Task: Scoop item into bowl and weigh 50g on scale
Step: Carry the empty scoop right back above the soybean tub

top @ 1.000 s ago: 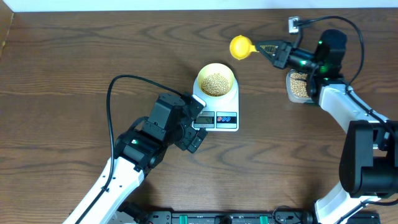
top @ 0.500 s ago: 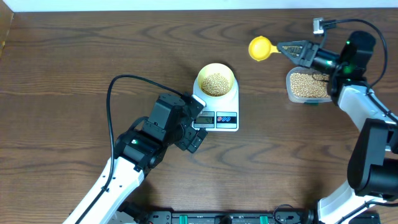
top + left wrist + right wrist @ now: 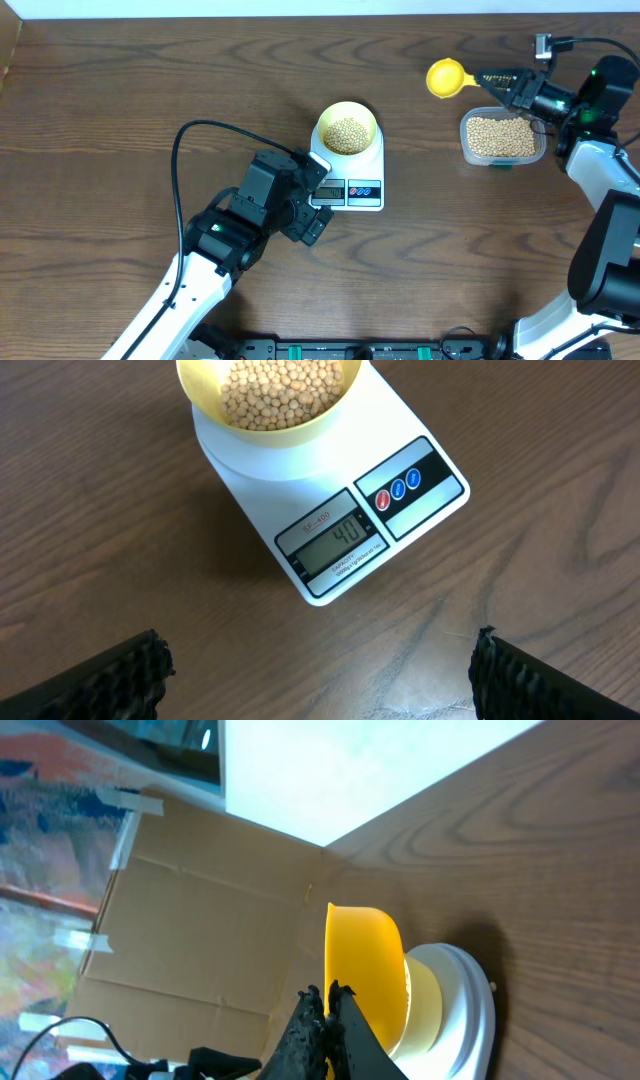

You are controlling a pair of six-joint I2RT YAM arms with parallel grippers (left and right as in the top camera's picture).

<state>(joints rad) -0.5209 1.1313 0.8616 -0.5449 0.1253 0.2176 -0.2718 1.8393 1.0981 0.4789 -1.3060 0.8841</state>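
Starting at the left, we see the left gripper [image 3: 318, 197] hovering low near the middle of the worktop, just on the near-left side of the scale [image 3: 365, 192]. In the left wrist view this gripper [image 3: 320, 650] is spread wide, with one dark finger at each bottom corner and nothing between them. The white scale [image 3: 430, 505] sits at the middle of the table, and its grey display seems to read 40. The small red print above the display is too fine for us to read. The pale-yellow bowl [image 3: 321, 122] sits on the platform with a heap of tan beans [image 3: 347, 134] inside, and the left wrist view shows those beans [image 3: 275, 390] well below the bowl's [image 3: 200, 402] rim. Further right, near the far edge, the yellow scoop [image 3: 443, 77] hangs above the wood. The right gripper [image 3: 497, 80] is pinched tight on its handle. Just nearer than the scoop, by the far right corner, the clear tub [image 3: 464, 140] holds more beans.
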